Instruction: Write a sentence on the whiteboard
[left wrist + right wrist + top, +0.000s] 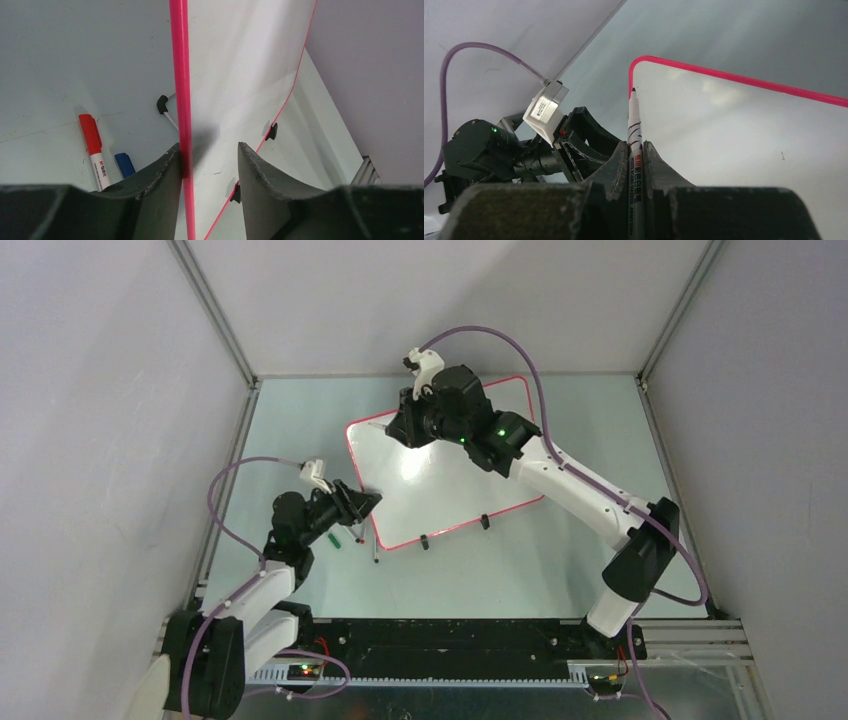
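I had two arms working over one whiteboard (450, 495), which stood tilted and skewed on the pale table (560, 560), with its two black clip feet (424, 540) on the long edge nearest the bases. The left gripper (209, 150) sat at the board's left edge with its jaws apart. The pink rim (180, 75) ran up between the two fingers, hard against one and clear of the other. The right gripper (636, 145) was at the far left corner of the board, its jaws clamped together on one marker (634, 120) that had a white barrel and a dark tip. That tip pointed at the rounded corner, but I could not tell whether it touched. Beside the left gripper, two more pens lay on the table, one red-capped marker (92, 142) and one blue-capped pen (124, 164)
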### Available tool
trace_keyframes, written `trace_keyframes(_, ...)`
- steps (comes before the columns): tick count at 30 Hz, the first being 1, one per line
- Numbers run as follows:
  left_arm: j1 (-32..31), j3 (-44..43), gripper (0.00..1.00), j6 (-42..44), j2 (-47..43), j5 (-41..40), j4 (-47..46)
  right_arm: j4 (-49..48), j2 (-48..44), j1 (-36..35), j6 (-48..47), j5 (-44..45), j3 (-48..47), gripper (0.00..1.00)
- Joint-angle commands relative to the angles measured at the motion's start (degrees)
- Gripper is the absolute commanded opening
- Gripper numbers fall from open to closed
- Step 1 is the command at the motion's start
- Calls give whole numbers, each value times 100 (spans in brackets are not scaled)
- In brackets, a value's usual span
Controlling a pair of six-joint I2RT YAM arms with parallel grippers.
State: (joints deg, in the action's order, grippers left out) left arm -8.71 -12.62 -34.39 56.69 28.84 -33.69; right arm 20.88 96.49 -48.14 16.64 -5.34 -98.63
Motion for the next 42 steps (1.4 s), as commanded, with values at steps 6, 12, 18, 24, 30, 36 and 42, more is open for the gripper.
trace_keyframes(6,41,-159,40,719,-430,-109,390,97,232,-206,-175,473,-442,0)
trace_keyframes(12,45,-94,40,797,-426,-282,436,112,199,-211,-166,499,-488,0)
trace_keyframes(18,45,-72,38,852,-588,-423,529,43,153,-249,-155,534,-477,0)
trace_keyframes(24,45,-86,35,924,-772,-481,653,-60,211,-281,-161,728,-517,0)
trace_keyframes(30,44,-121,21,1012,-701,-535,711,-217,314,-332,-85,862,-481,0)
trace_keyframes(36,43,-212,15,1057,-526,-531,796,-185,445,-363,-174,934,-536,0)
trace_keyframes(42,45,-241,13,1068,-493,-482,796,-25,663,-394,-213,953,-663,0)
